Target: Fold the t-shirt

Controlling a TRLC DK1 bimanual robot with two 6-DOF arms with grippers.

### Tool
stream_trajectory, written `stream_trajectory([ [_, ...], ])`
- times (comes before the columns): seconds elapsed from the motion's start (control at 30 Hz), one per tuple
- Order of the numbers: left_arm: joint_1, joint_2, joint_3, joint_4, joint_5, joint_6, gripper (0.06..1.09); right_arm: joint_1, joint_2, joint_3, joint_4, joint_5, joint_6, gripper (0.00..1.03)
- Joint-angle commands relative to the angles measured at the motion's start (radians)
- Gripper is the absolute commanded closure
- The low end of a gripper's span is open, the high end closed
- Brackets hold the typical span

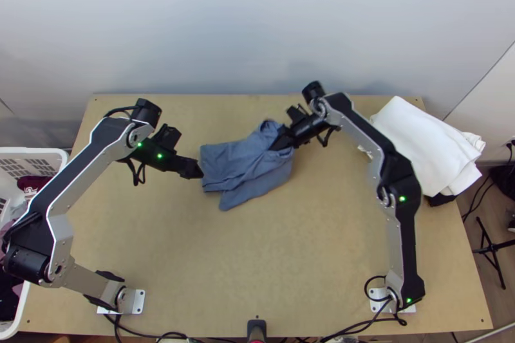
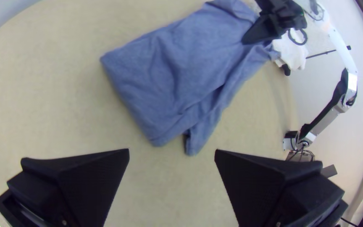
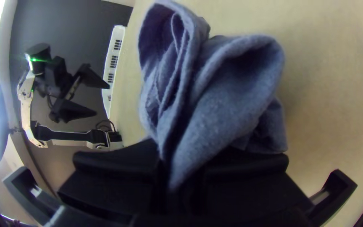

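Note:
The blue-grey t-shirt [image 1: 248, 166] lies loosely folded near the middle of the table, its left part fairly flat, its right part bunched. My right gripper [image 1: 278, 145] is at its right part; in the right wrist view, a pinched fold of the shirt [image 3: 227, 101] runs between the shut fingers of the right gripper [image 3: 175, 180]. My left gripper [image 1: 196, 172] is close to the shirt's left edge. In the left wrist view the left gripper [image 2: 171, 168] stands wide open with bare table between its fingers, and the shirt [image 2: 177, 71] lies beyond them.
A stack of white cloth [image 1: 428, 147] lies on the table's right side, with something black under it. At the left edge stands a white basket [image 1: 32, 153] holding dark clothes. Bare table [image 1: 257, 259] stretches in front of the shirt.

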Motion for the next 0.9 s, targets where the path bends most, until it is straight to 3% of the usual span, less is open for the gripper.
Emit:
stream_trajectory([
  [0.0,0.043,-0.010,-0.028,-0.001,0.000,0.009,0.10,-0.048,-0.145,0.027,0.004,-0.016,0.054,1.00],
  [0.27,0.057,0.007,-0.053,0.018,0.000,0.015,0.10,-0.172,-0.231,0.078,0.002,-0.016,0.107,1.00],
  [0.53,0.057,0.043,-0.067,0.039,-0.002,0.018,0.10,-0.323,-0.243,0.273,-0.041,-0.020,0.180,1.00],
  [0.87,0.057,0.085,-0.068,0.055,-0.002,0.045,0.10,-0.502,-0.301,0.291,-0.068,-0.019,0.189,1.00],
])
